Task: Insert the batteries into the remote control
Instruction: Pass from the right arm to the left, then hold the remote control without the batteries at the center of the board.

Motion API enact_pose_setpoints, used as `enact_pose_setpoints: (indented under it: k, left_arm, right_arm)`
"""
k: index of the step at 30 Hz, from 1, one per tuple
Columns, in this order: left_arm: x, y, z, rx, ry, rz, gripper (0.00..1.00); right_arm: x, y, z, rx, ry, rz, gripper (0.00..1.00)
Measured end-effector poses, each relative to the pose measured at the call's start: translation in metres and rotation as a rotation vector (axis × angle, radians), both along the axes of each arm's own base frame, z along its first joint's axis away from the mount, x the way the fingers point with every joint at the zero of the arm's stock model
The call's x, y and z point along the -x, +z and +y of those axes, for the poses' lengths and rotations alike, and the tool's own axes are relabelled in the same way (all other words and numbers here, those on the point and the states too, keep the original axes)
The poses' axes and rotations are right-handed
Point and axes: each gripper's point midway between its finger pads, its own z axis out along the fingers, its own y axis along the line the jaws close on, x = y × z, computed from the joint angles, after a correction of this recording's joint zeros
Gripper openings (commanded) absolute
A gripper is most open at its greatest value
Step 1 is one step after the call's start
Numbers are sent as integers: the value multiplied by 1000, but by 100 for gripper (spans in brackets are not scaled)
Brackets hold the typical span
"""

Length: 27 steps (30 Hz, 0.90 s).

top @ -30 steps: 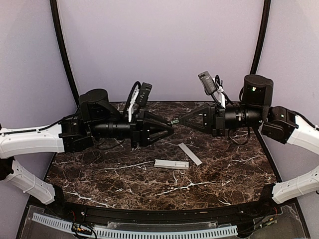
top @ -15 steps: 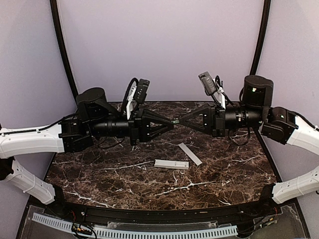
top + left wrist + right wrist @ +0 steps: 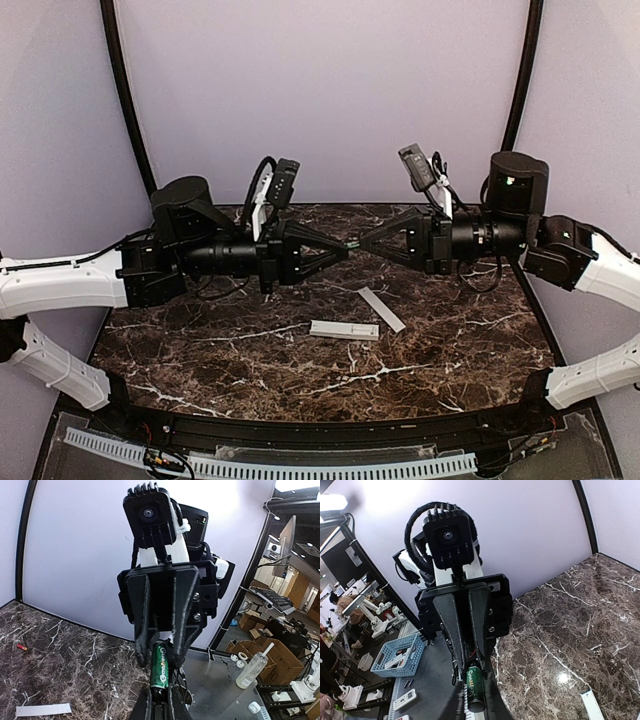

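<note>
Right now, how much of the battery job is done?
Done: the cover lies beside the remote. In hand: the left end effector pinches one green battery in mid-air, the right end effector just opening around it. Left: the battery must go into the remote.

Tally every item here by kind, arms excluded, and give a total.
batteries: 2 (green battery, red battery)
remote control: 1
cover strip: 1
Total: 4
</note>
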Motion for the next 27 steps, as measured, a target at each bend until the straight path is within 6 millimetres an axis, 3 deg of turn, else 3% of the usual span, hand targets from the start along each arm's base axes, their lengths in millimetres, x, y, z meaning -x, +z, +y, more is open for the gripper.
enact_pose_setpoints:
  k: [2, 4, 9, 13, 18, 21, 27]
  left_arm:
    - [-3, 0, 2, -6, 24, -11, 0]
    - [-9, -1, 8, -24, 71, -30, 0]
    - [-35, -18, 24, -120, 209, -80, 0]
    - [-56, -62, 24, -274, 276, -102, 0]
    - [-71, -143, 12, -510, 260, -131, 0]
    - [-75, -183, 5, -605, 218, -162, 0]
    - [-76, -240, -12, -727, 100, -224, 0]
  right_arm:
    - [-4, -3, -1, 12, -23, 4, 50]
    - [-10, -9, -3, 35, -66, 9, 58]
    - [-33, -28, -17, 113, -216, 54, 62]
    - [-58, -53, -34, 172, -347, 123, 62]
    - [-95, -111, -68, 269, -540, 290, 58]
    - [-110, -157, -85, 334, -618, 404, 55]
    - [-120, -248, -98, 495, -654, 613, 52]
